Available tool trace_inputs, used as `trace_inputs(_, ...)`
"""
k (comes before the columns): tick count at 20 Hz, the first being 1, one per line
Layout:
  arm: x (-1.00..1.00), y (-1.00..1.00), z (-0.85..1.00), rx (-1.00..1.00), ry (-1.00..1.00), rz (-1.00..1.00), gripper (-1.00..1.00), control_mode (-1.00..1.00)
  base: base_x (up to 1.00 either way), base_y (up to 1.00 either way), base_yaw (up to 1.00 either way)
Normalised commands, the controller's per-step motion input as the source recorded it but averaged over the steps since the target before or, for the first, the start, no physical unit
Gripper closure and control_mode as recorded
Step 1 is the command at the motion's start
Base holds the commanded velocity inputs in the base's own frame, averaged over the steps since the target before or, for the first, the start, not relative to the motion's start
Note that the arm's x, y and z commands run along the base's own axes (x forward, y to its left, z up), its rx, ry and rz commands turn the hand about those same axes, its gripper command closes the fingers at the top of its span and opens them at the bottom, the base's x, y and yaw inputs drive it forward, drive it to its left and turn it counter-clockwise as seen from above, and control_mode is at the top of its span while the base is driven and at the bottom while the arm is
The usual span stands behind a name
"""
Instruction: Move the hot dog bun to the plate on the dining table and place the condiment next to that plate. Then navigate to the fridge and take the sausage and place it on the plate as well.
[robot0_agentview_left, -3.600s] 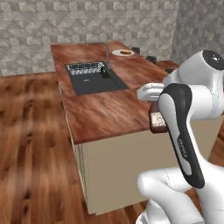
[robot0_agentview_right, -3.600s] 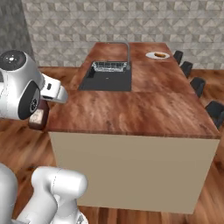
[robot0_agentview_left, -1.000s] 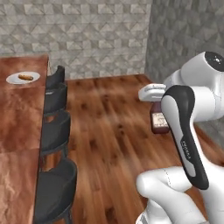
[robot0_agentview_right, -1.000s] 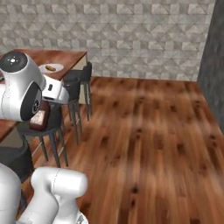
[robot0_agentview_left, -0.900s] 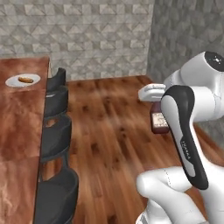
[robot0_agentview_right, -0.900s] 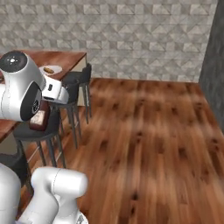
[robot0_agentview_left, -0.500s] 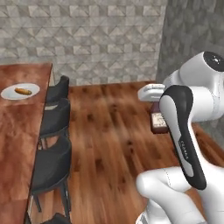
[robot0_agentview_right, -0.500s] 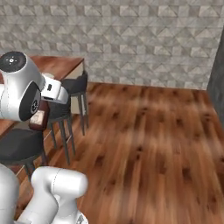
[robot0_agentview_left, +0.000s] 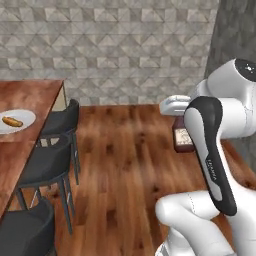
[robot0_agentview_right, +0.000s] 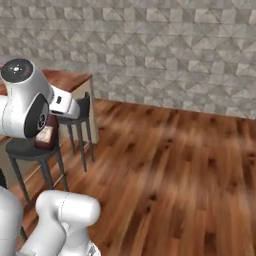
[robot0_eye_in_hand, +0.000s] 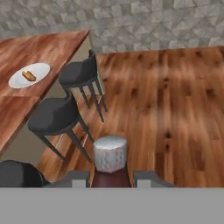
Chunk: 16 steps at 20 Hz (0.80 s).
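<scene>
**Condiment in the grip, well away from the plate**

We see the condiment (robot0_eye_in_hand: 110, 168) clamped between the two fingers of the gripper (robot0_eye_in_hand: 111, 178), which press against its maroon body from either side; its mottled grey cap points up toward the camera on the hand. In the left base view the bottle (robot0_agentview_left: 183, 139) hangs just under the white hand, its pale label facing out, above the wooden floor (robot0_agentview_left: 130, 165). In the right base view it (robot0_agentview_right: 46, 138) shows partly behind the arm's big round joint.

We take the plate (robot0_eye_in_hand: 29, 75) as our landmark. It lies on the dining table (robot0_eye_in_hand: 39, 50), near the table's long edge. The hot dog bun (robot0_eye_in_hand: 29, 75) rests on the plate, about in its middle; the left base view shows the same, bun (robot0_agentview_left: 12, 121) on plate (robot0_agentview_left: 17, 121). The condiment is well apart from the plate, out over the floor beyond the stools.

Between plate and bottle stand round black stools (robot0_eye_in_hand: 79, 73) in a row along the table's edge. Behind the table rises a grey stone-patterned wall (robot0_agentview_left: 110, 50).
</scene>
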Motion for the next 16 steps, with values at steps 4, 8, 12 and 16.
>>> trace_inputs(4,0.00,0.00,0.00,0.00,0.00,0.00,1.00,1.00,0.95,-0.49,0.54)
trace_inputs(8,0.00,0.00,0.00,0.00,0.00,0.00,1.00,1.00,0.88,-0.41,0.63)
trace_inputs(12,0.00,0.00,0.00,0.00,0.00,0.00,1.00,1.00,0.87,-0.43,0.62)
trace_inputs(16,0.00,0.00,0.00,0.00,0.00,0.00,1.00,1.00,0.76,-0.47,0.62)
